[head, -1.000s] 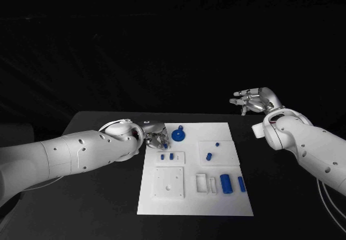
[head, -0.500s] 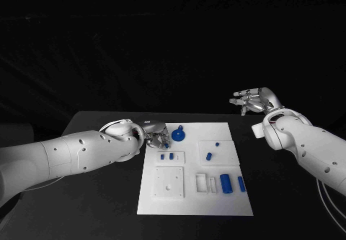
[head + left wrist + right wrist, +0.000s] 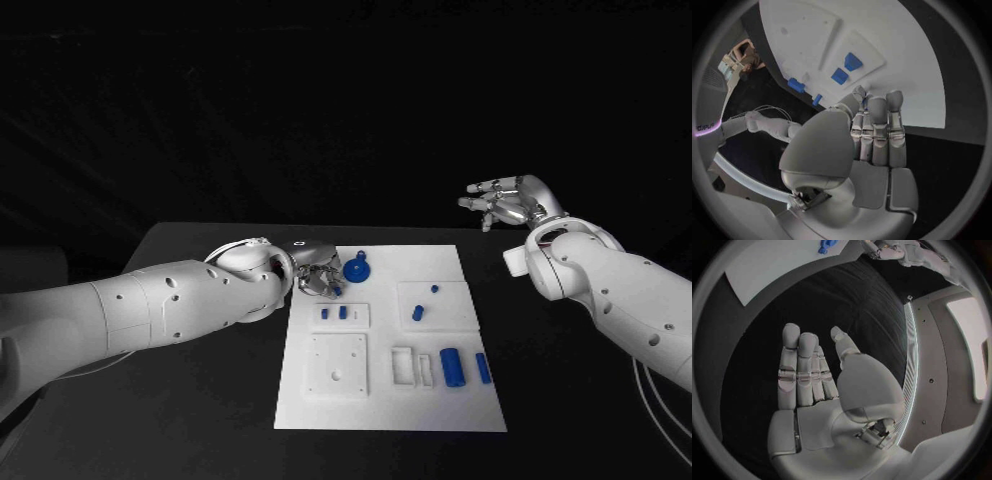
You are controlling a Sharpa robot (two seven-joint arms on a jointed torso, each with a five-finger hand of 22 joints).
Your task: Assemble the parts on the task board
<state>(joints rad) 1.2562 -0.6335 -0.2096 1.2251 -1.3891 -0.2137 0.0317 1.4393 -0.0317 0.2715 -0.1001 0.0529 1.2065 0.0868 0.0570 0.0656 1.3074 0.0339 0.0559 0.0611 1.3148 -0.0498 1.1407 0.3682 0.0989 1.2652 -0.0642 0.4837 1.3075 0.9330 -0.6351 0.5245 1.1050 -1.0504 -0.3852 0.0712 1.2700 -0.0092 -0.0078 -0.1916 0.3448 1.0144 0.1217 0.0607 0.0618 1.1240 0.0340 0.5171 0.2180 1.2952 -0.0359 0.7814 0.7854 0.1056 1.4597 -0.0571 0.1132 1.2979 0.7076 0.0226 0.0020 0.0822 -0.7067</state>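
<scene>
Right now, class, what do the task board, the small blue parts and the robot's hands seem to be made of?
The task board looks like matt white plastic: flat, even, no glare, with moulded recesses. The blue parts seem to be smooth plastic, uniformly coloured, though this is uncertain. The left hand and right hand look like satin silver metal or metal-coloured plastic, with soft highlights.

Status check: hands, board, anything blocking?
Left hand at the task board's far left corner, a small blue part between its fingertips. Right hand open, raised off beyond the board. No obstruction seen.
</scene>
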